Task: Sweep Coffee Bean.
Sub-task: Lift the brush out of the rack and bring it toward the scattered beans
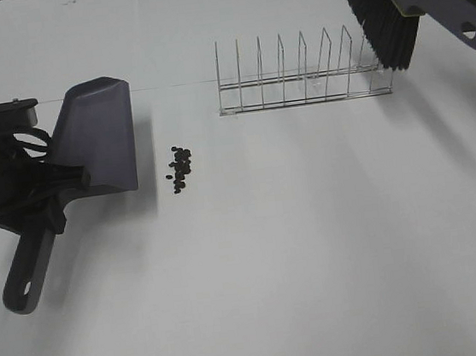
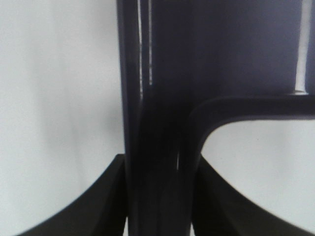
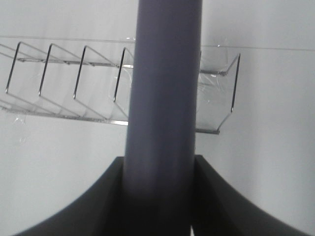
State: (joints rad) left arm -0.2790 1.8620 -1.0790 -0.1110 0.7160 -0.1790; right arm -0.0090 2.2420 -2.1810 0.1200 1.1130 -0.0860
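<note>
Nearest, towards the left edge of the white table (image 1: 318,272), the left gripper (image 2: 160,196) has its jaws clamped on the handle of the grey dustpan (image 1: 96,138). The tray is held at a tilt, its open lip facing right. Just beside that lip, not touching it, sit the coffee beans (image 1: 180,166), a tight cluster of tiny near-black ovals. Further back stands a wire rack (image 1: 304,76). Towards the far right corner, the right gripper (image 3: 160,196) squeezes the brush (image 1: 383,15) by its handle, dark bristles pointing down by the rack's right end.
</note>
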